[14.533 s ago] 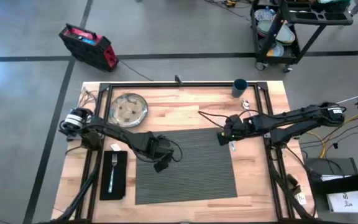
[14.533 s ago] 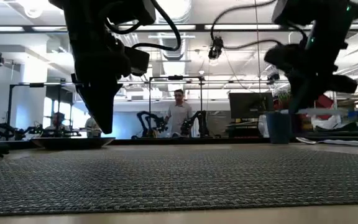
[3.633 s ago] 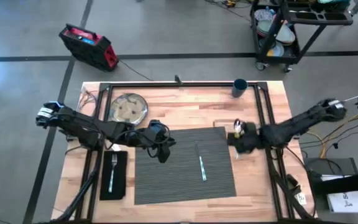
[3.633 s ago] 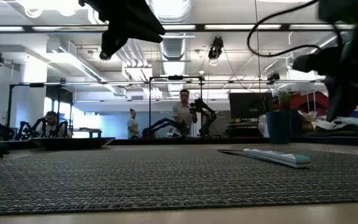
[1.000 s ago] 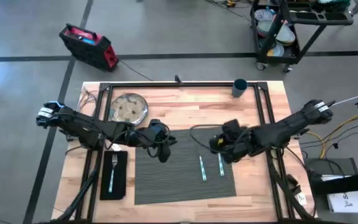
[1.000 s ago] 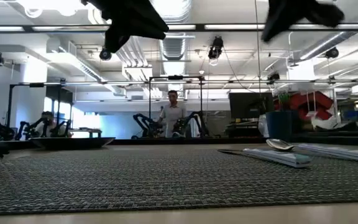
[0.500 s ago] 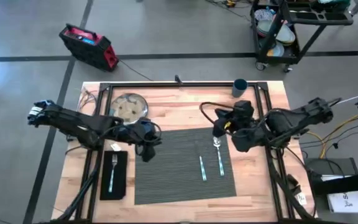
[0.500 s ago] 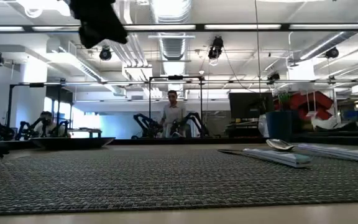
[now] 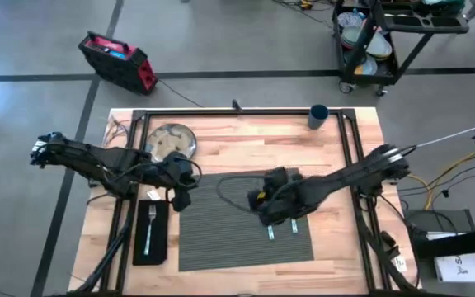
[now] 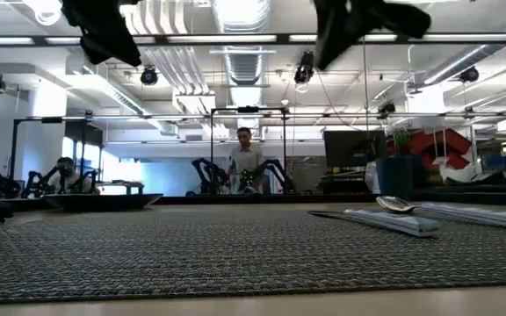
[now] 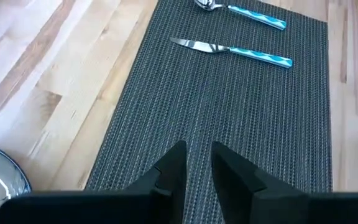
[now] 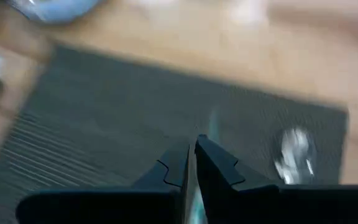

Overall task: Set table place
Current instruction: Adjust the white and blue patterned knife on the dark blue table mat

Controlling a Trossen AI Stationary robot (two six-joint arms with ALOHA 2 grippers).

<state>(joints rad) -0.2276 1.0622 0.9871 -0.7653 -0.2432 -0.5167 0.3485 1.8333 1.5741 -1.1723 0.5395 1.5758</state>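
Placemat, dark grey ribbed rectangle (image 9: 242, 219), lies mid-way on the light wooden plank surface (image 9: 345, 247); on its right half sit a knife with a teal handle (image 11: 232, 50) and a spoon with a matching teal handle (image 11: 241, 11), parallel and just beside each other, knife toward the mat's centre. Fork (image 9: 148, 228) rests on a black cloth napkin (image 9: 152, 233) on bare wood just left of the mat. Round silvery plate (image 9: 171, 142) is still off the mat, near the surface's far left corner; dark blue cup (image 9: 318, 115) stands at the far edge, well apart from the mat. Right pincer (image 9: 264, 202) hangs above the mat near its middle, beside the cutlery; its fingers (image 12: 213, 165) are drawn nearly together and hold nothing. Left pincer (image 9: 180, 195) sits over the mat's far left corner, between plate and napkin; its fingers (image 11: 173, 171) stand slightly apart and hold nothing. Judgement: cutlery on the right side is still being placed; plate, cup and the napkin with fork remain. Step in hand appears to be the cutlery, right arm being nearest. Next move calls for the right pincer to go down to the knife, while the left arm stays still and the plate stays put.
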